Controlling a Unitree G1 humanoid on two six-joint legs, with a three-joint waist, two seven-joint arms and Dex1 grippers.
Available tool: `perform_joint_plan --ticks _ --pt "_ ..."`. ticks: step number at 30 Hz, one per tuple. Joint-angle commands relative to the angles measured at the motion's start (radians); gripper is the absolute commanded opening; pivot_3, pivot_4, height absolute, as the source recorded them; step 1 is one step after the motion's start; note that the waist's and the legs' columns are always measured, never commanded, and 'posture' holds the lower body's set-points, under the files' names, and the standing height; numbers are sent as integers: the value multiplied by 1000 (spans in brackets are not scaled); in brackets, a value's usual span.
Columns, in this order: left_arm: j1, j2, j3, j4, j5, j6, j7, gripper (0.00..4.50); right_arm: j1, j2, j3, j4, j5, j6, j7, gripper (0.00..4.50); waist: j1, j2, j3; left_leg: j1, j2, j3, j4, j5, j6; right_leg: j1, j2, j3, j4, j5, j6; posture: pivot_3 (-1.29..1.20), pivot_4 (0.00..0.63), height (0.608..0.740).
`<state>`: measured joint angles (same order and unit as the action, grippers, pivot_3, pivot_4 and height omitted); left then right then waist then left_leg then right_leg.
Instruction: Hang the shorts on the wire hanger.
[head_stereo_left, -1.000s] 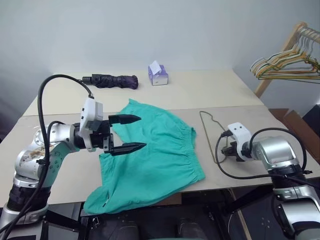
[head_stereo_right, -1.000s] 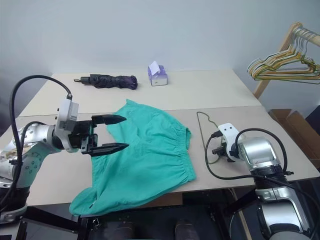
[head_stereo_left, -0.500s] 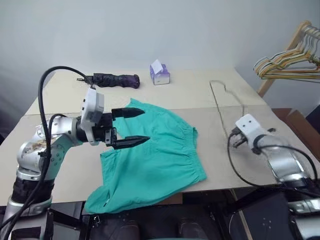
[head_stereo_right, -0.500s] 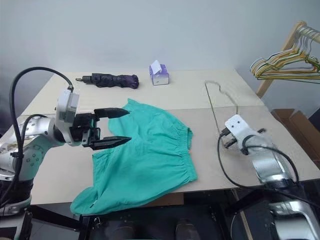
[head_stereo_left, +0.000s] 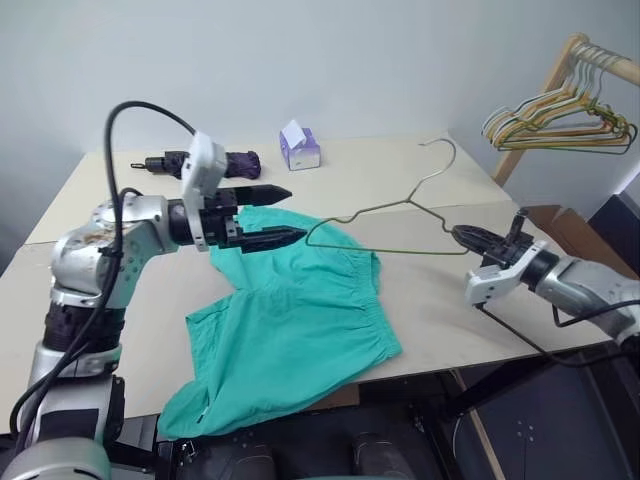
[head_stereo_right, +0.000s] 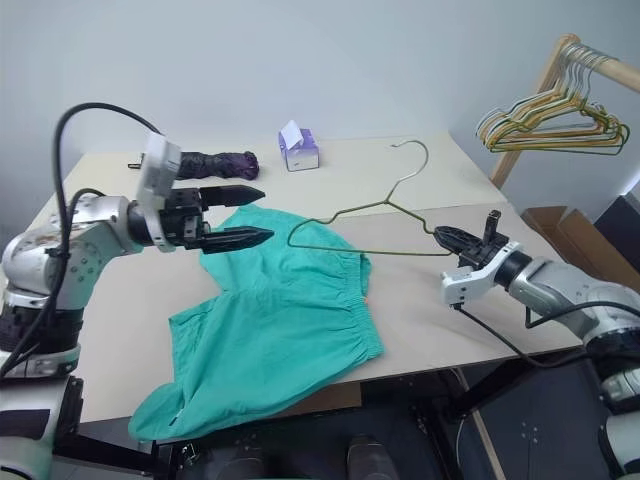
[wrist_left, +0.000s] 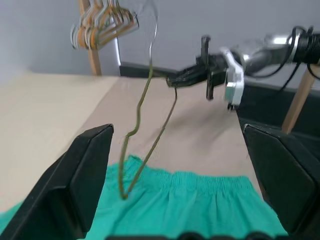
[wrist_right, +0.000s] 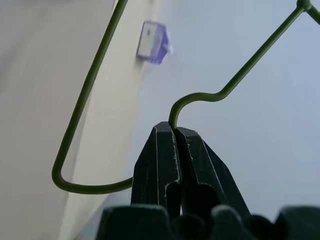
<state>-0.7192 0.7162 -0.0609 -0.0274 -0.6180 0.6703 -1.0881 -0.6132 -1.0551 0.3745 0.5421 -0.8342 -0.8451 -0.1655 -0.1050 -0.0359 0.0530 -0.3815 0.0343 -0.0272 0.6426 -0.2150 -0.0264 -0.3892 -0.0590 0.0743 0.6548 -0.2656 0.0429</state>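
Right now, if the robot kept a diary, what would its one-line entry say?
wire hanger: held above table by right gripper, jaws shut on one corner | left gripper: jaws open, above shorts | shorts: flat on table, not yet hung

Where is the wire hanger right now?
In the head views, the wire hanger is held in the air over the table's right half, pinched at one end by the right gripper, its far end above the shorts.
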Motion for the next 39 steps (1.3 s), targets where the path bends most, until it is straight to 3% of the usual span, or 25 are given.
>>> perform_joint_plan --ticks 1,4,10,17,20,32,38,39 --pt "-45 -7 -89 50 130 -78 -19 4500 -67 -14 -8 -1 -42 -69 -24 61 -3 0 0 0 0 0 0 0 0 0 0 0 0 0 0 -55 0 740" --pt "-75 -28 -174 116 234 -144 -42 4500 -108 -12 -8 -9 -67 -109 -28 61 -5 0 0 0 0 0 0 0 0 0 0 0 0 0 0 -55 0 740" --pt "-136 -70 -283 174 320 -105 -119 4500 -148 -15 -9 -6 -101 -144 -16 61 -15 0 0 -1 -1 -1 0 0 0 0 0 0 0 0 0 -70 0 740" --pt "-134 -99 -326 186 378 -114 -159 4500 -149 -14 -24 -20 -94 -141 3 61 -30 0 0 0 0 -1 0 0 0 0 0 0 1 0 0 -81 0 740" --pt "-132 -114 -338 199 407 -104 -148 3895 -149 -12 -31 -25 -86 -137 11 0 -36 0 0 0 0 -1 0 0 0 0 0 0 1 0 0 -82 0 740" --pt "-118 -145 -306 226 446 -98 -127 14 -167 -6 -56 -31 -73 -100 17 0 -47 0 0 0 -1 -1 0 0 0 0 0 0 1 0 0 -84 0 740" --pt "-113 -145 -281 215 442 -103 -131 14 -153 5 -52 -46 -23 -138 47 0 -47 0 0 0 -1 -1 0 0 0 0 0 0 1 0 0 -82 0 740" --pt "-113 -144 -280 213 444 -99 -130 0 -150 6 -51 -47 -5 -147 62 264 -47 0 0 0 -1 -1 0 0 0 0 0 0 1 0 0 -81 0 740"
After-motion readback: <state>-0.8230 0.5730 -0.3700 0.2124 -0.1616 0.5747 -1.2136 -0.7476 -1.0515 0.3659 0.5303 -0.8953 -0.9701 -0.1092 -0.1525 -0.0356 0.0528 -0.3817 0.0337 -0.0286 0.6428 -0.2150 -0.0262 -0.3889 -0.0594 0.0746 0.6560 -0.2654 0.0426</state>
